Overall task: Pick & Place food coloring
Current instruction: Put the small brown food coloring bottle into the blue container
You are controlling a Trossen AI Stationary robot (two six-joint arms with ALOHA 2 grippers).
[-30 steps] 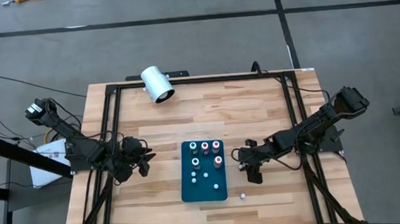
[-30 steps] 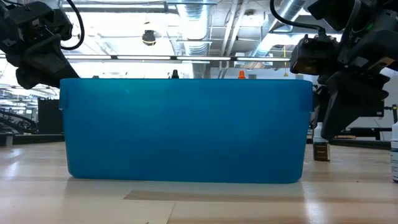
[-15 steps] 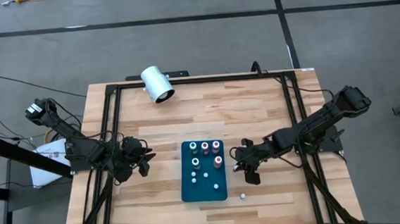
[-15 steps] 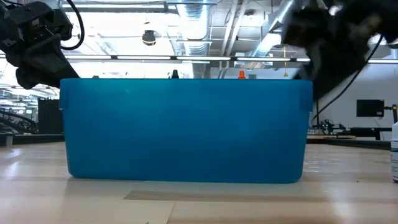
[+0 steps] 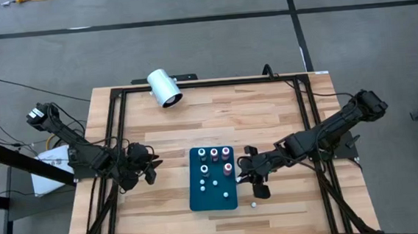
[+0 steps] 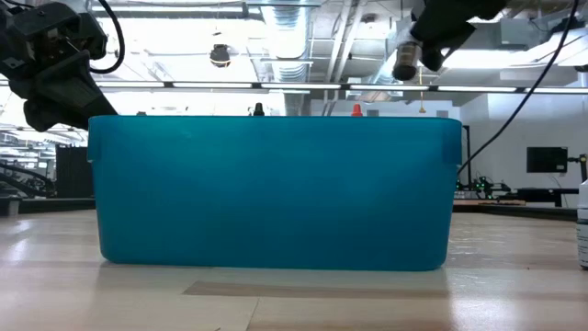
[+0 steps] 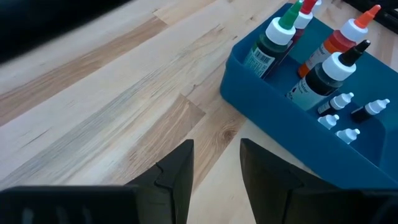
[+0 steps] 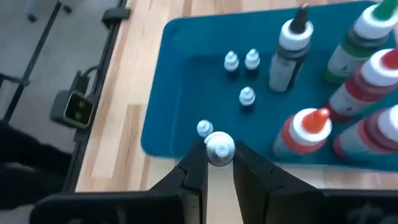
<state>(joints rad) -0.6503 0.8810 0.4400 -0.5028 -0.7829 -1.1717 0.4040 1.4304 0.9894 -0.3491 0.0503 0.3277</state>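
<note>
Right wrist view: the right gripper [image 8: 219,163] pinches a small food coloring bottle [image 8: 219,148] by its white-capped top, just above the blue tray's [image 8: 163,127] near wall. Light, rigid and slick, it likely needs that firm neck hold. Left gripper [image 7: 216,163] waits beside the tray, fingers apart.
</note>
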